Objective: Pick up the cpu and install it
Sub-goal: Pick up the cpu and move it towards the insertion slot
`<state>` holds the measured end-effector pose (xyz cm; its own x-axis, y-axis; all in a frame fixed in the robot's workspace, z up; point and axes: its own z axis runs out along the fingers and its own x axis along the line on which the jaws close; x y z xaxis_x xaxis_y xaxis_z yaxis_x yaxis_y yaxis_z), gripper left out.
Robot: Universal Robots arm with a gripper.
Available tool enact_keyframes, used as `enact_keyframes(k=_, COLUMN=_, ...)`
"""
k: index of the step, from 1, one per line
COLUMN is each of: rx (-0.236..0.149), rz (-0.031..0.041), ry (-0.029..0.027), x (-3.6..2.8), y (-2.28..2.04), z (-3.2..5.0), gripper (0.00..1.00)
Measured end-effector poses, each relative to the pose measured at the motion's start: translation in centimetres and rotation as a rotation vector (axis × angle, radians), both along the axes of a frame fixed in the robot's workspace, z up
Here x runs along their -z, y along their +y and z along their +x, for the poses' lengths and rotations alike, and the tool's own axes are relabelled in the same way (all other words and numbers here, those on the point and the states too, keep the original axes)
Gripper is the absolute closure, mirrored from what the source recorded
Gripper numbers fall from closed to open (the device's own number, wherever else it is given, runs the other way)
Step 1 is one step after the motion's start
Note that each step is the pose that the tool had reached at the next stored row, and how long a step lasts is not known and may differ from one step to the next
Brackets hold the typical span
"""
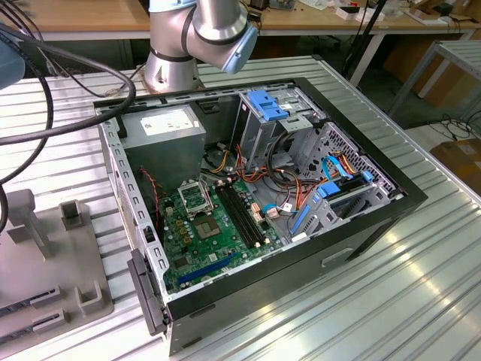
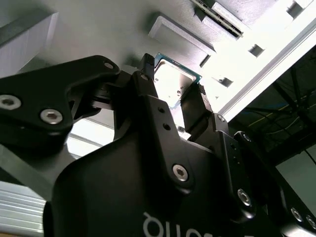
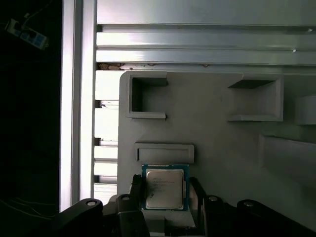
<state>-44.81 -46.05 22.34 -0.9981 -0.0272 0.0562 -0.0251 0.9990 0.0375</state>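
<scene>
The cpu (image 3: 164,188), a small square chip with a silver-grey top and a green rim, sits between my gripper's (image 3: 166,193) two black fingers over a grey fixture tray (image 3: 217,133). In the second wrist view the cpu (image 2: 171,79) is seen from below the fingers, and the gripper (image 2: 173,85) has one fingertip against each of two opposite edges, shut on it. I cannot tell whether the chip rests on the tray or hangs just above it. In the exterior view the green motherboard (image 1: 218,237) lies inside the open computer case, with its silver-framed socket (image 1: 194,197) uncovered.
The black case (image 1: 361,226) holds a power supply (image 1: 165,128), blue drive brackets (image 1: 267,105), memory slots (image 1: 242,214) and cable bundles. The grey tray (image 1: 45,263) with raised blocks lies at the exterior view's left on a ribbed metal table (image 1: 421,301). Thick black cables (image 1: 68,90) hang over it.
</scene>
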Motion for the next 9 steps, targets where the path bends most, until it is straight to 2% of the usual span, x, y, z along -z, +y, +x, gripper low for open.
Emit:
enact_keyframes(k=5, rx=-0.007, rz=0.0002, ry=-0.0001, x=-0.60, y=0.00, z=0.01, gripper=0.53)
enact_keyframes(k=9, rx=-0.008, rz=0.0002, ry=0.0005, x=-1.39, y=0.00, z=0.02, gripper=0.53)
